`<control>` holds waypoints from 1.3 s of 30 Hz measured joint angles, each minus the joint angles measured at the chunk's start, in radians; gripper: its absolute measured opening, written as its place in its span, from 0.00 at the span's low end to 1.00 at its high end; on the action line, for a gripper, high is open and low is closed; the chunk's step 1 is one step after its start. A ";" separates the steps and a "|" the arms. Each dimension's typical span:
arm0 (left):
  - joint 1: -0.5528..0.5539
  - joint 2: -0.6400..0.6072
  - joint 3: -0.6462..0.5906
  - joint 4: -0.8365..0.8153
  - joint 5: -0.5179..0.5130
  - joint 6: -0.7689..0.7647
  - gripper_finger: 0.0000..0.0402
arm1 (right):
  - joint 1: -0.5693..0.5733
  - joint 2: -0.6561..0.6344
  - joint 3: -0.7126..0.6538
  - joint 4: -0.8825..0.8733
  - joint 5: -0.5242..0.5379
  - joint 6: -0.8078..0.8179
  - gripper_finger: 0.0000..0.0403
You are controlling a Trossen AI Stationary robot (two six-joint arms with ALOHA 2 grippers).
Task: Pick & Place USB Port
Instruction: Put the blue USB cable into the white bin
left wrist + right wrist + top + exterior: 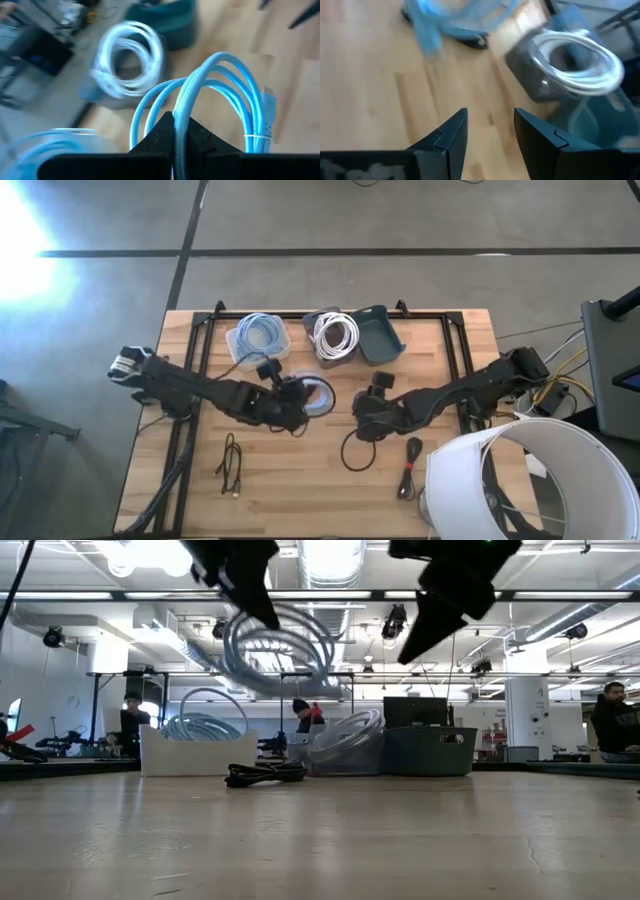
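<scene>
Fingers (175, 145) pinch unlabelled blue cable (220, 95).

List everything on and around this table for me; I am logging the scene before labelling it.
Coiled light-blue braided cable: one, held off the table near its middle by the left gripper.
White plastic bin: one, far left side, holding a pale blue cable coil.
Grey plastic bin: one, far centre, holding a white cable coil.
Teal plastic bin: one, beside the grey bin on its right.
Loose black cables: three, one near left, two near the right gripper.
White lampshade: one, near right corner.
Wooden table: one, light brown.
People: several, in the room behind.
Left gripper: shut on the cable.
Right gripper: open, above bare wood.
</scene>
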 joint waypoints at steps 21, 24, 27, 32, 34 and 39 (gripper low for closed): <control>0.467 -0.250 -0.255 -0.135 -0.200 -0.045 0.05 | -0.001 -0.317 -0.336 0.234 0.026 0.020 0.37; 0.546 -0.249 -0.370 0.060 -0.197 0.008 0.05 | -0.001 -0.336 -0.345 0.231 0.025 0.017 0.37; 0.588 -0.234 -0.482 0.295 -0.195 0.098 0.06 | -0.001 -0.339 -0.345 0.234 0.025 0.001 0.36; 0.612 -0.222 -0.609 0.511 -0.157 0.185 0.10 | -0.001 -0.338 -0.344 0.245 0.023 -0.032 0.35; 0.617 -0.223 -0.629 0.509 -0.135 0.171 0.12 | -0.001 -0.338 -0.344 0.244 0.023 -0.032 0.35; 0.620 -0.223 -0.653 0.492 -0.128 0.161 0.20 | -0.001 -0.338 -0.344 0.258 0.023 -0.031 0.34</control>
